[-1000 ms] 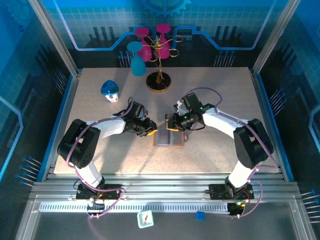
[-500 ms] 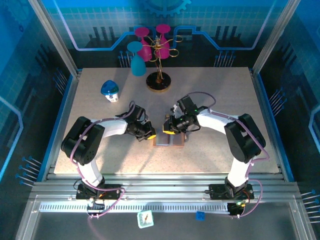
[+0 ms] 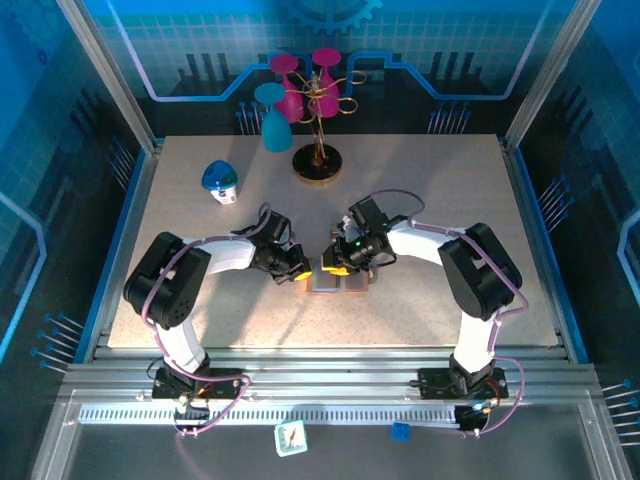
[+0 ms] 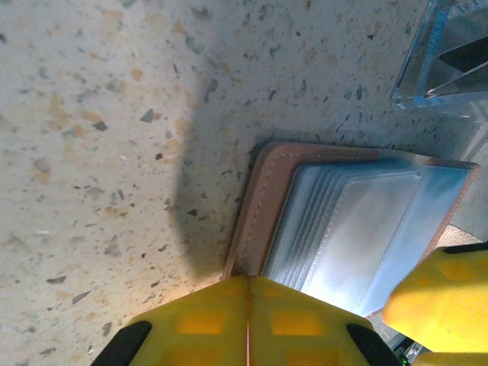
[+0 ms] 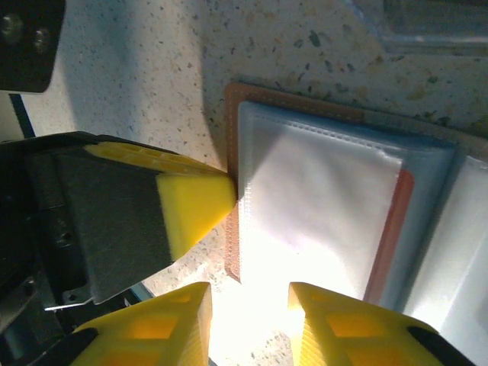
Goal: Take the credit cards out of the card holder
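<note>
**Holder braced, cards not yet out**

The card holder [image 3: 338,281] lies open in the middle, between my arms. My left gripper [image 4: 248,328], closed and empty, presses on its left rim. My right gripper [image 5: 248,316] hovers part-open, holding nothing. Next, I judge: pinch the red card [image 5: 389,236] by its edge and slide it out.

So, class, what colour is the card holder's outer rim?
The card holder's rim is salmon-brown, clearest in the left wrist view.

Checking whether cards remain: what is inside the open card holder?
Grey-blue pocket panels line the card holder, and the edge of a red card peeks from one pocket. Whether more cards sit inside is hidden by the panels and glare.
</note>
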Robot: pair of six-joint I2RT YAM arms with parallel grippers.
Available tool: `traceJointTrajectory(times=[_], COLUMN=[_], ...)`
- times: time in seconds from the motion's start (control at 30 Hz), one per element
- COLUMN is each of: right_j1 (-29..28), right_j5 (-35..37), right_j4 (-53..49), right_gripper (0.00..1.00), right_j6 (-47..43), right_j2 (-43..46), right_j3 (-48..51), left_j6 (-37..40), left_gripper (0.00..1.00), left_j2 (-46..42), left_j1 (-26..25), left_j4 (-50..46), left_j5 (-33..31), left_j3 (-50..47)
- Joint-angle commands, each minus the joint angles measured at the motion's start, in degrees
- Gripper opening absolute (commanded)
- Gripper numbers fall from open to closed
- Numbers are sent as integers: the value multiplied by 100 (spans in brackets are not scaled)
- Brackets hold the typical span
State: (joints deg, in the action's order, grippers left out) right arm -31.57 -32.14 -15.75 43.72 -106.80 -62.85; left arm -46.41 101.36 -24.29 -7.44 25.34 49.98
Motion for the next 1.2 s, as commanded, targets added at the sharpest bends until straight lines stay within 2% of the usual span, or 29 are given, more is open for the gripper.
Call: traceJointTrajectory(times=[0.0,0.63,0.87,1.17], right_j1=[-94,-59,45,225], right_j5=[-20,301,85,-466], right_j4=[-27,-338,46,1231], right_gripper=[33,34,34,33], right_j6=[-4,-207,-78,383], right_j2=[-163,-86,-34,41], right_j3=[82,116,352,1002], left_j6=[114,215,238,102], left_gripper=[8,7,7,9], left_j2=[101,128,83,-490], left_j1=[-40,-36,-39,-37], left_j4=[-264,-451,-543,-495], left_j5=[31,-77,-113,-322], left_j3=[-58,40,102,117])
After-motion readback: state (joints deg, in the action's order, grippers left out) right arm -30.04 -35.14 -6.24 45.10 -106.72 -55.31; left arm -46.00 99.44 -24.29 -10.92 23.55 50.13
